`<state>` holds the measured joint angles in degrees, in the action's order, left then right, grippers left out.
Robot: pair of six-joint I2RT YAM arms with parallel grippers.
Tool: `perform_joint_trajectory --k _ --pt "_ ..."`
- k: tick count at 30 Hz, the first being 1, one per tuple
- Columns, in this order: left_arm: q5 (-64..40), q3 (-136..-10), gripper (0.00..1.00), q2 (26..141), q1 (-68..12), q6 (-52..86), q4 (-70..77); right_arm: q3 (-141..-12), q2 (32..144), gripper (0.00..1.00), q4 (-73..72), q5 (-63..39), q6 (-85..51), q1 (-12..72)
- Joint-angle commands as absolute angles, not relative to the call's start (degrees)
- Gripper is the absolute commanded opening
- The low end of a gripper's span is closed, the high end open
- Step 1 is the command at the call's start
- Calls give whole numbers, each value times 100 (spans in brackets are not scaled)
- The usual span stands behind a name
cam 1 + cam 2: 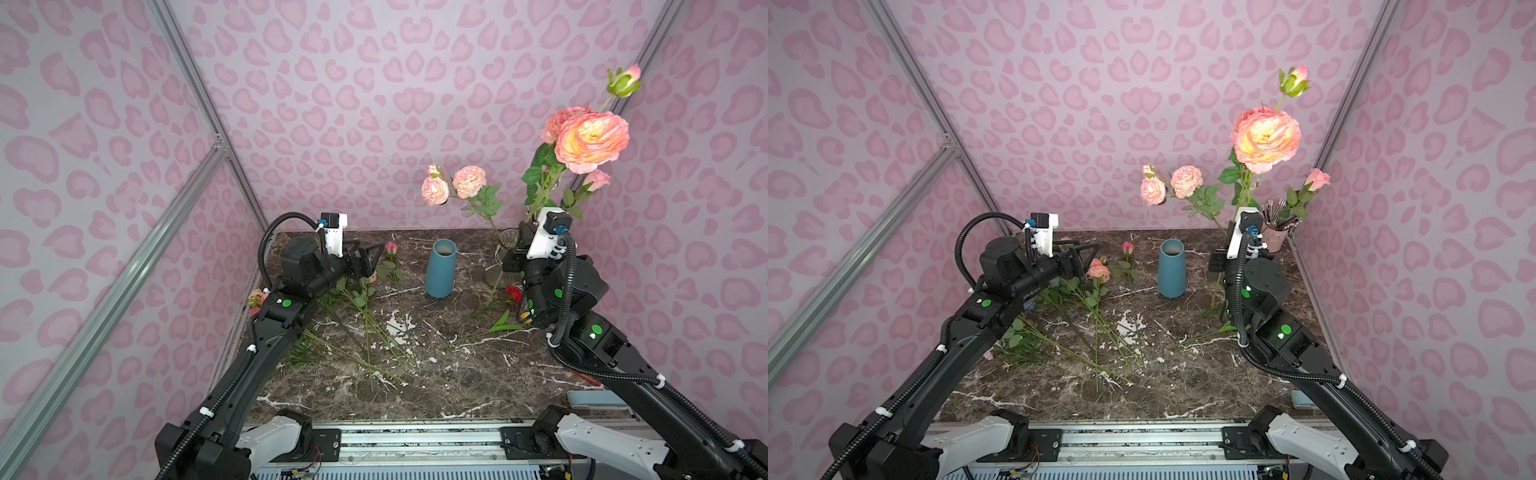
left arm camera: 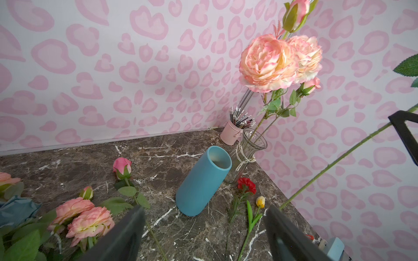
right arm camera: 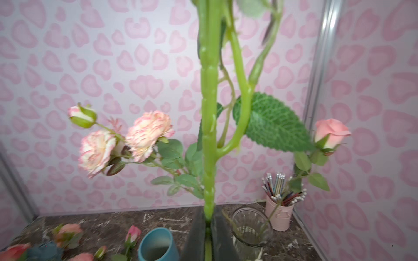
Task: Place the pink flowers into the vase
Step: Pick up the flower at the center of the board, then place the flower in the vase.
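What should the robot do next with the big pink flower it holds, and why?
Probably ease the right end effector sideways until the pink flower stem is over the glass vase. It is shut on that stem, upright beside the vase's mouth, not inside.

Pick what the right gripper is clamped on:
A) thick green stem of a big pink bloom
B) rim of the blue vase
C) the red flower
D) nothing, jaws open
A: in the right wrist view the right gripper is shut on the thick green stem, and a top view shows the big pink bloom standing above it.
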<state>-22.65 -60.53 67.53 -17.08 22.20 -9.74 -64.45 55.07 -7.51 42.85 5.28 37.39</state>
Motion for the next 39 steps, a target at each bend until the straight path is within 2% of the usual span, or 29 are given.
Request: perform_joint_trajectory --k 1,10,22,30,39 --pt "-2258 -6045 86 6785 -1698 2253 -863 -6271 5492 0 -2443 4889 1182 3627" --pt "-2330 -6020 86 6818 -1680 2252 -853 -6338 5910 0 -4298 4740 1868 2987" --pt "-2496 -6026 85 6957 -1667 2285 -791 -5825 6490 0 -6956 4736 3150 2939" --pt "-2513 -6041 85 7014 -1648 2296 -795 -5607 7040 0 -7587 4838 3363 2833" --pt "-2825 -6040 85 7039 -1644 2294 -670 -5312 7531 0 -7777 4926 2904 2513"
